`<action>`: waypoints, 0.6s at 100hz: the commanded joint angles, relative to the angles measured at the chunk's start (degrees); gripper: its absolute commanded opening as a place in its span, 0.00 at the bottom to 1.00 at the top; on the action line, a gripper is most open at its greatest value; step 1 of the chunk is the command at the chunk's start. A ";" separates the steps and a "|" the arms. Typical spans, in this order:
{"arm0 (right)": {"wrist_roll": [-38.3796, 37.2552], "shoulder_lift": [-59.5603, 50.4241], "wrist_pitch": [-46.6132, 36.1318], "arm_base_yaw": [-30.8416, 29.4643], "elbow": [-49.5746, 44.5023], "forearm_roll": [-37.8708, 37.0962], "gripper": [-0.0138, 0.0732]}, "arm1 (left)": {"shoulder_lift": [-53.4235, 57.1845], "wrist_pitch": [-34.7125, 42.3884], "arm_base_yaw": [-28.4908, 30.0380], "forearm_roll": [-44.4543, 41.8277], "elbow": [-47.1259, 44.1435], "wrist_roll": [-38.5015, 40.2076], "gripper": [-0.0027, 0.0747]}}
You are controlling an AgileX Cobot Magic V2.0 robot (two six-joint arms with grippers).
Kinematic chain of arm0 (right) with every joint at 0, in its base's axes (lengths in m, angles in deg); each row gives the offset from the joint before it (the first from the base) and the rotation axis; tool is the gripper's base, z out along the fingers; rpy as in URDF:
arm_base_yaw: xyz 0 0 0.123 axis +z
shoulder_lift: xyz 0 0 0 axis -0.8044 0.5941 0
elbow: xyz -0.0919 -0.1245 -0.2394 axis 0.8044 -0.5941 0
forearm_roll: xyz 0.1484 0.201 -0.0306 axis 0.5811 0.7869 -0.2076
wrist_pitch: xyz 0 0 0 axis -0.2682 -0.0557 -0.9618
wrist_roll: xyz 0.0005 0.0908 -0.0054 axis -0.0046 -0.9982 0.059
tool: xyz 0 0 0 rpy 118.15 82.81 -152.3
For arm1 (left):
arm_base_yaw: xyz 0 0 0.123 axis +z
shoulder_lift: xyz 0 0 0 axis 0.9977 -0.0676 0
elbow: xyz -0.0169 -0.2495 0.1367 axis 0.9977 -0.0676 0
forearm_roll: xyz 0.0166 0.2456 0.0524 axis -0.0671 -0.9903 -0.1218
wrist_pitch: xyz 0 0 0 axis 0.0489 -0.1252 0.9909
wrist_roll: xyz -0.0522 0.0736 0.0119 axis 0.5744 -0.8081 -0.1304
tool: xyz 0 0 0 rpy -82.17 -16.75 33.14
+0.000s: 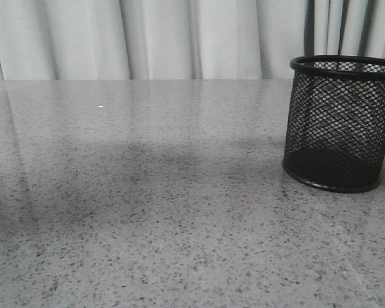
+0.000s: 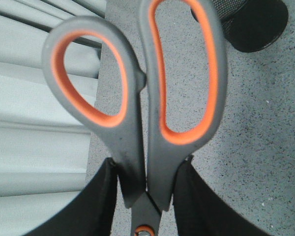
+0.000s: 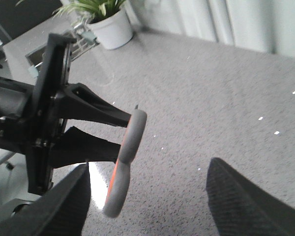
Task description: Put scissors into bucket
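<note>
Gripping scissors [image 2: 152,113] w/ left gripper [image 2: 146,196], bucket [image 1: 340,122] upright.

Setting: an indoor test or demonstration room, office-like rather than domestic. Evidence follows.

A broad tabletop [image 1: 147,212] of grey speckled, stone-look material fills the lower three-quarters of the front view — polished enough to carry soft reflections. Behind it, across the top of the frame, pale pleated curtains [image 1: 147,38] hang floor-to-table as a plain backdrop; the same curtains appear at the upper right of the right wrist view.

At the upper left of the right wrist view stands a potted plant [image 3: 105,19] in a white pot — ordinary office decoration. A black wire-mesh pen holder [image 1: 340,125], desk stationery, sits at the right of the front view.

No kitchen or workshop fittings are seen.
</note>
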 commanded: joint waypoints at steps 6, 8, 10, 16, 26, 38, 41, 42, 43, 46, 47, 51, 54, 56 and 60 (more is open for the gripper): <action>-0.03 3.87 -2.64 2.22 2.70 2.80 0.68 | 0.99 5.08 -0.48 0.50 1.61 0.58 0.08; -0.03 4.50 -2.64 2.54 2.81 3.36 0.68 | 0.99 5.21 -0.48 0.50 1.61 0.58 0.08; -0.03 5.09 -2.64 2.87 2.96 3.89 0.68 | 0.99 5.19 -0.48 0.50 1.61 0.58 0.08; -0.03 6.60 -2.64 3.72 3.79 4.91 0.68 | 0.99 5.65 -0.48 0.50 1.61 0.58 0.08; -0.03 9.12 -2.64 4.64 5.44 5.07 0.68 | 0.99 7.02 -0.48 0.50 1.61 0.58 0.08; -0.03 11.96 -2.64 4.86 7.68 6.97 0.68 | 0.99 7.68 -0.48 0.50 1.61 0.58 0.08; -0.03 12.54 -2.53 4.86 8.15 8.04 0.67 | 0.99 7.68 -0.48 0.50 1.61 0.58 0.08; -0.03 12.68 -2.40 4.86 8.37 8.58 0.67 | 0.99 7.68 -0.48 0.50 1.61 0.58 0.08; -0.03 12.95 -2.38 4.99 8.49 8.81 0.66 | 0.99 7.68 -0.48 0.50 1.61 0.58 0.08; -0.03 13.50 -2.02 5.12 9.08 9.58 0.62 | 0.99 7.68 -0.48 0.50 1.61 0.58 0.08; -0.03 13.62 -1.82 5.10 9.20 9.91 0.61 | 0.99 7.68 -0.48 0.50 1.61 0.58 0.08; -0.03 14.41 -0.88 5.10 9.98 10.59 0.51 | 0.99 7.68 -0.48 0.50 1.61 0.58 0.08; -0.03 14.92 -0.18 5.10 10.52 10.89 0.42 | 0.99 7.68 -0.48 0.50 1.61 0.58 0.08; -0.03 15.32 0.38 5.10 10.94 10.96 0.34 | 0.99 7.68 -0.48 0.50 1.61 0.58 0.08; -0.03 15.90 1.22 5.10 11.65 10.96 0.16 | 1.12 7.68 -0.48 0.50 1.61 0.58 0.08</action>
